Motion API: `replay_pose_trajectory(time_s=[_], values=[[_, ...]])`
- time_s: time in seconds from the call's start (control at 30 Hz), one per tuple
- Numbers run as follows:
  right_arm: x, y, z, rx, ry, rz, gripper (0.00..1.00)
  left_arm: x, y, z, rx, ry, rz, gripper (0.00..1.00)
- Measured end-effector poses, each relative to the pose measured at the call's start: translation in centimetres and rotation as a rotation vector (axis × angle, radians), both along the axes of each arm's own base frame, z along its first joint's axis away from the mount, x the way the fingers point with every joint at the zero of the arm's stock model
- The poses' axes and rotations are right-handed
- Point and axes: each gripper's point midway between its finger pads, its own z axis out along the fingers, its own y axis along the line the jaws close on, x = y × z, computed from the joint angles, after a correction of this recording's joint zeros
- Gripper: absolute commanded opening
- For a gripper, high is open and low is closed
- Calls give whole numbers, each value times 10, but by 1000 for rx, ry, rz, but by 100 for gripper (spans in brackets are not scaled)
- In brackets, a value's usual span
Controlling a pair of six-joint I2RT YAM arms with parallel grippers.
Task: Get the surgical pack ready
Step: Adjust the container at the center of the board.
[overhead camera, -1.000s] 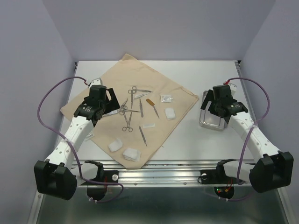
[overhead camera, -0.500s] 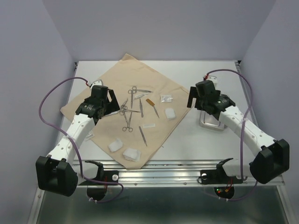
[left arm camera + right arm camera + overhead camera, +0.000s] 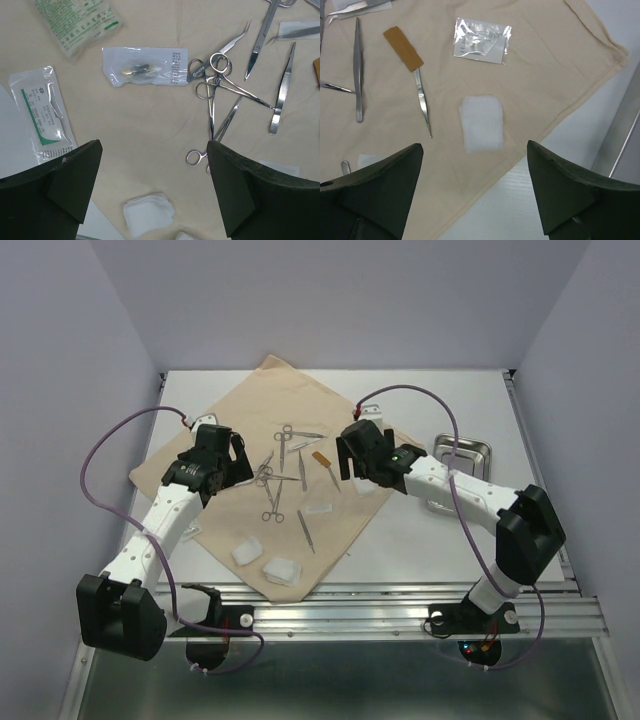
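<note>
The beige cloth (image 3: 300, 430) lies spread on the table with silver scissors and forceps (image 3: 272, 476) scattered on its middle. White gauze pads (image 3: 281, 570) lie near its front corner. My left gripper (image 3: 230, 468) hovers open and empty over the cloth's left part. In the left wrist view (image 3: 152, 150) it shows the instruments (image 3: 215, 85) and a gauze pad (image 3: 149, 212) below. My right gripper (image 3: 352, 466) is open and empty above the cloth's right part, over a gauze pad (image 3: 481, 123) in the right wrist view (image 3: 475, 147). The steel tray (image 3: 470, 450) sits off the cloth at the right, partly behind my right arm.
Sealed packets (image 3: 145, 66) and a suture pack (image 3: 44, 112) lie on the cloth's left side. A foil packet (image 3: 481, 40) and a tan-handled blade (image 3: 402, 47) lie near the right gripper. Forceps (image 3: 358, 70) lie left of it. Walls close in the back and sides.
My right arm has swung left from above the steel tray to above the cloth's right part. The left arm has hardly moved.
</note>
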Motion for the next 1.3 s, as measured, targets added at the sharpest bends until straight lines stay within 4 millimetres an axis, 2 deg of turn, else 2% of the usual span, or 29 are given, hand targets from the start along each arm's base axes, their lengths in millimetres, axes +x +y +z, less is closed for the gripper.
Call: replay_pose_trajectory(time_s=[0.1,0.2,0.27,0.33,0.43,0.67,0.83,0.93,1.03,1.1,1.23,1.3], values=[[11,17,-7,9,27,4,84,0,0,0,1,1,0,99],[31,44,-18,4,58,27,80,-1,0,0,0,3,0,99],[35,57,-34,-14,79,46,74,-1,0,0,0,3,-1,99],[29,61,-48,-33,112,66,72,-1,0,0,3,4,-3,99],[24,67,-58,-38,142,93,71,-1,1,0,8,4,-6,99],[24,71,-57,-26,146,103,67,-1,2,-1,20,8,-13,99],[29,64,-57,-36,137,74,67,-1,2,-1,20,8,-14,99],[31,48,-61,-38,143,33,68,-1,2,-1,21,8,-16,99],[38,6,-59,-41,147,-61,69,-1,2,-1,23,9,-18,99],[47,-32,-50,-37,132,-154,70,-1,2,-1,24,9,-20,99],[57,-96,-26,-21,73,-317,70,-1,2,-1,25,9,-21,99],[59,-120,-17,-12,49,-373,73,-1,2,-1,26,10,-23,99]])
